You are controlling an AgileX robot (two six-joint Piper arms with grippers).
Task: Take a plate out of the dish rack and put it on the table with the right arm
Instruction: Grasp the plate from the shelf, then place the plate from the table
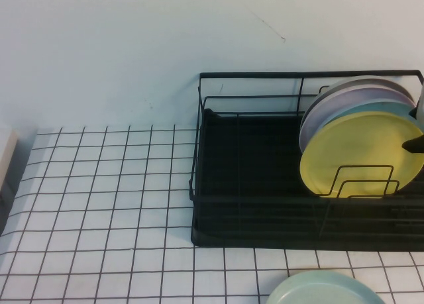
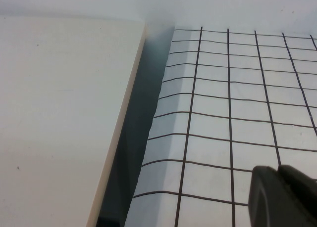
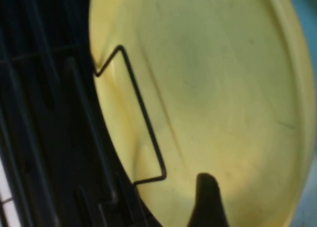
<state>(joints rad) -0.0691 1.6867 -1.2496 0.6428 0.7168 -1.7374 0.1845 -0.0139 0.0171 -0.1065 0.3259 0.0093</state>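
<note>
The black wire dish rack stands on the gridded table at the right. Several plates lean upright in its right end, and the pale-yellow plate is the front one, behind a wire loop. My right gripper is at the yellow plate's right edge. In the right wrist view one black fingertip lies over the yellow plate's face; the other finger is out of view, so the jaws stand apart. My left gripper is shut and empty, low over the table's left edge.
A light blue plate and greyish plates stand behind the yellow one. A pale green plate lies on the table in front of the rack. A cream slab sits off the table's left side.
</note>
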